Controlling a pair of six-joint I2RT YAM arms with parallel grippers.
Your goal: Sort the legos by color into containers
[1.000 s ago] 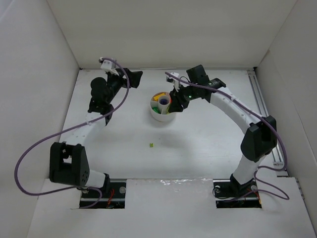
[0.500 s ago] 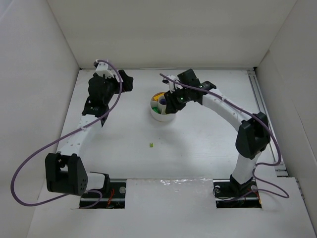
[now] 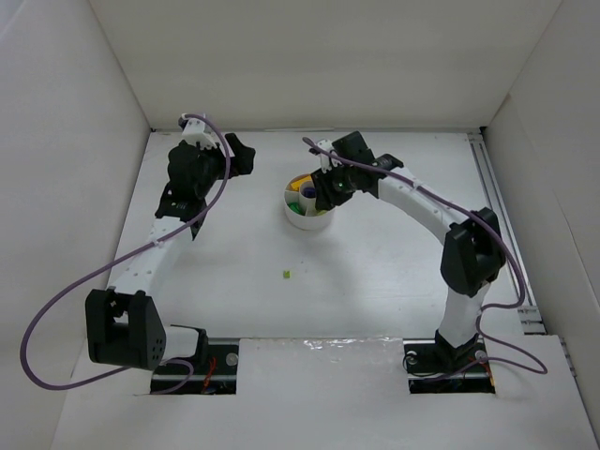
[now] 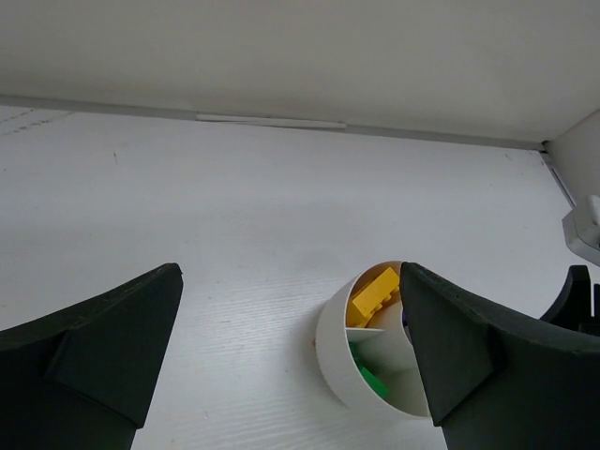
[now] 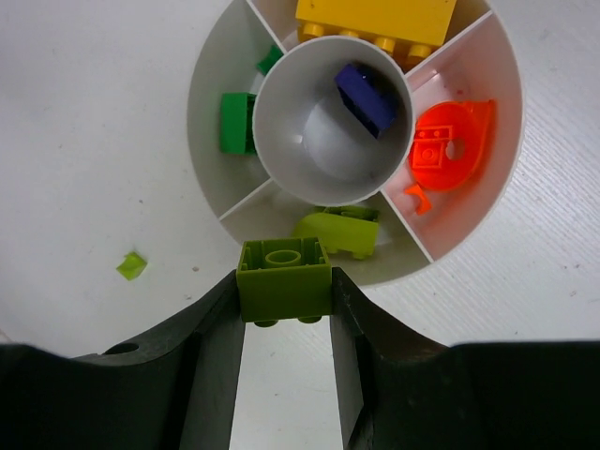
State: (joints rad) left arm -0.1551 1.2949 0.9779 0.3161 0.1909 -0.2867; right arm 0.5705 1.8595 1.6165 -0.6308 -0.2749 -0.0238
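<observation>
While my right tool (image 5: 284, 305) pinches a lime brick (image 5: 283, 279), it hangs right over the near rim of the white dish (image 5: 208, 164). Just ahead of the tips, another lime piece (image 5: 339, 232) lies in its wedge. Beyond that, a purple brick (image 5: 366, 98) sits in the middle well. Off to the left, a lime scrap (image 5: 131, 266) rests on the surface (image 5: 75, 141). My left tool (image 4: 289, 314) is spread wide, with the dish ahead of it, slightly right.

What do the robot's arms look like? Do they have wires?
The left arm and right arm are white tubes with chunky black joints. A purple cable loops along each. The left gripper and right gripper are black, with two wedge-shaped fingers.
</observation>
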